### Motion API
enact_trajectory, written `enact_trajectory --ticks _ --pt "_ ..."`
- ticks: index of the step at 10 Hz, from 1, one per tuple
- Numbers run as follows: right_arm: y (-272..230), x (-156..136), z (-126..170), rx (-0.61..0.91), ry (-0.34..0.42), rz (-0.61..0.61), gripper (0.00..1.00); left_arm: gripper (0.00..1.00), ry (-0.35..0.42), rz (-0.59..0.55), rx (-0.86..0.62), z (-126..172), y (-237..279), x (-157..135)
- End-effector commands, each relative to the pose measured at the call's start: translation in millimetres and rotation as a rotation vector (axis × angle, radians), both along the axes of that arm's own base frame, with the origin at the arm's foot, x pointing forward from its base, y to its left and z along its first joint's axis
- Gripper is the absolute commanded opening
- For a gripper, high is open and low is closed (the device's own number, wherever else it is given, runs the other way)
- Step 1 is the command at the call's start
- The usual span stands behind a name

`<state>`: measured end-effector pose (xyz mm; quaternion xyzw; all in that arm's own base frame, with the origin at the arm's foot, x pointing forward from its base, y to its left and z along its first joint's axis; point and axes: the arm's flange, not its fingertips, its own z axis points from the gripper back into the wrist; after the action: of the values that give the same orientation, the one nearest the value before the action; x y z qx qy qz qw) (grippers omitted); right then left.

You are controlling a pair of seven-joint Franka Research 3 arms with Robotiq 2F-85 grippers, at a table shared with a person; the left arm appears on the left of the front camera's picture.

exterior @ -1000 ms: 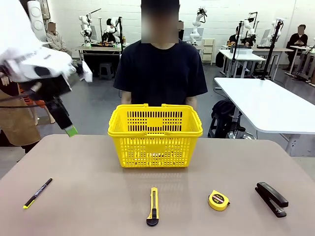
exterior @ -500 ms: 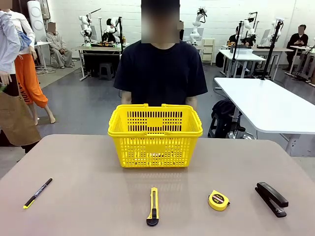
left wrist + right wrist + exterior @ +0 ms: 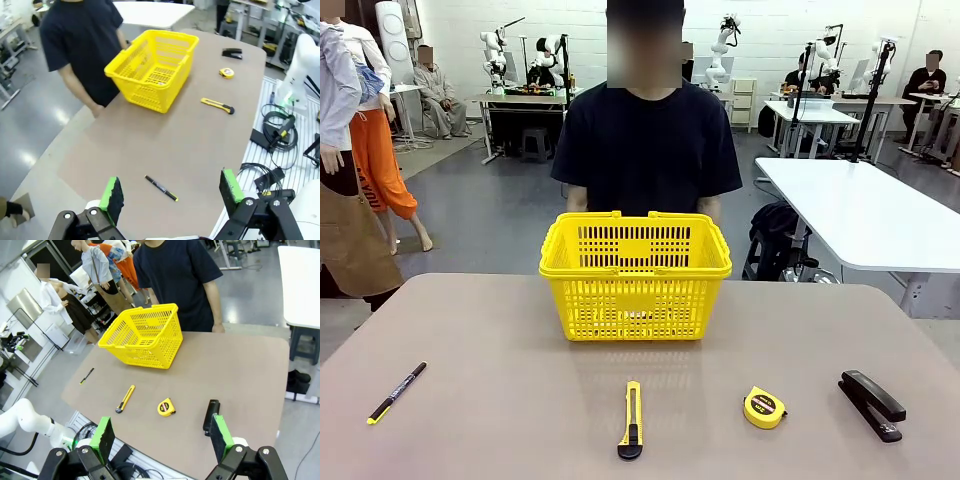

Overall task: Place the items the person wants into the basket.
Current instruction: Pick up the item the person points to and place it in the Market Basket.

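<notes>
At near right of the tabletop (image 3: pixel 500 420), well apart from the basket (image 3: pixel 635 262) at far centre, the tape measure (image 3: pixel 764 407) & stapler (image 3: pixel 872 405) are laid, stapler axis near-right to far-left, so right arm is judged nearer; both prs of jaws are spread apart, empty.

Basket (image 3: pixel 635 300), front view: floor and any contents indistinct behind the latticed front wall; person (image 3: pixel 650 150) behind it, hands hidden by its rim; tape measure (image 3: pixel 764 407) before it, rightward, label print too small to read; pen (image 3: pixel 397 392) before it, leftward, markings indistinct.
</notes>
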<state>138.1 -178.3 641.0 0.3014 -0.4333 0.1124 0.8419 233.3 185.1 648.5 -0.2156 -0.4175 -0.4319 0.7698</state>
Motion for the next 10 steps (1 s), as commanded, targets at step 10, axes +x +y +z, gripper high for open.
enact_trajectory --ticks 10 --pt "1.1 -0.8 0.2 0.001 -0.007 0.01 1.0 1.0 -0.001 0.067 0.056 7.0 -5.2 -13.1"
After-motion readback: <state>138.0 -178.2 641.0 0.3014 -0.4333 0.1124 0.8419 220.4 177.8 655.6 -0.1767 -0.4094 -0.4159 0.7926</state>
